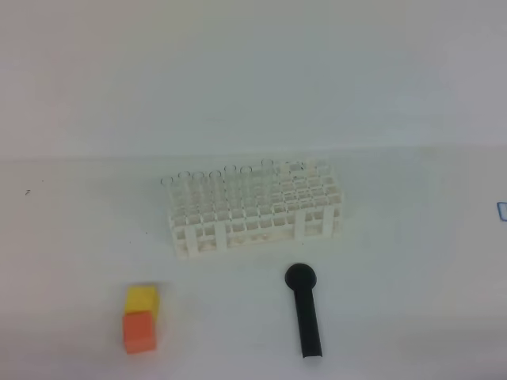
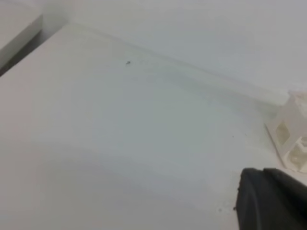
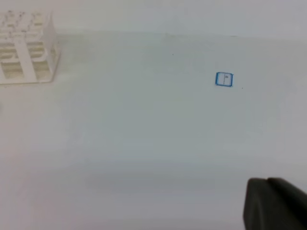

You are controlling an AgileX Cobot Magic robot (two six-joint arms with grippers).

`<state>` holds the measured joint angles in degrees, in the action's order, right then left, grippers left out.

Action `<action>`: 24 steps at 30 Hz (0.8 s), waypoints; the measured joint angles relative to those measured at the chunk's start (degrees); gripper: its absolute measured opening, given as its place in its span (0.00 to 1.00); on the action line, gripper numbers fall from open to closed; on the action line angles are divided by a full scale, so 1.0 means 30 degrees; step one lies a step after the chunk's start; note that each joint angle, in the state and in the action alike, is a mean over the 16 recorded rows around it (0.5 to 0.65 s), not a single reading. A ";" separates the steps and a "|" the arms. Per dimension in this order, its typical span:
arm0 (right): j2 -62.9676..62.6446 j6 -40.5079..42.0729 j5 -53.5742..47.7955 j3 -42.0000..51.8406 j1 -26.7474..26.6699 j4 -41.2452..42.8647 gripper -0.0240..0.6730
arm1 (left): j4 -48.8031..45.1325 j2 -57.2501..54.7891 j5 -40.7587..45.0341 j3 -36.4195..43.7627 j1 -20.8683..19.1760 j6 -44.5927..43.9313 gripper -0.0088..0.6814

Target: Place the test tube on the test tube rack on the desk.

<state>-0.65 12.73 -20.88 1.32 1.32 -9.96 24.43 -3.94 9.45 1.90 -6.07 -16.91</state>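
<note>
White table (image 1: 79, 237), rack (image 1: 253, 214) mid-scene with tubes (image 1: 230, 176) already in it. Both claws pressed together, empty. Robot should spread one, then find a loose tube; none visible.

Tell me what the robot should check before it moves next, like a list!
1. Test tube rack standing upright on the desk: ok.
2. Free holes in the rack: ok, the front rows look empty; clear tubes show only along the back row.
3. A loose test tube lying on the desk to pick up: cannot tell, none shows in any view.
4. Black round-headed stick tool clear of the rack: ok, it lies in front, apart.
5. Yellow block and orange block out of the way: ok, front left.
6. End effectors: both shut, holding nothing visible; only a dark edge shows in the wrist views.
</note>
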 joint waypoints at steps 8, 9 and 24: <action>0.0000 0.0000 -0.0013 0.0000 0.0012 -0.0023 0.03 | -0.3578 0.1332 0.2041 0.0011 0.0430 0.3550 0.01; 0.0000 0.0000 -0.0013 0.0000 0.0014 -0.0024 0.03 | -0.3643 0.1476 0.2239 0.0013 0.0537 0.3503 0.01; 0.0000 0.0000 -0.0013 0.0000 0.0018 -0.0032 0.03 | -0.3922 0.1830 0.3114 0.0026 0.1630 0.2847 0.01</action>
<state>-0.65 12.73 -20.92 1.32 1.38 -10.06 12.66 1.55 18.80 1.97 -1.18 -8.37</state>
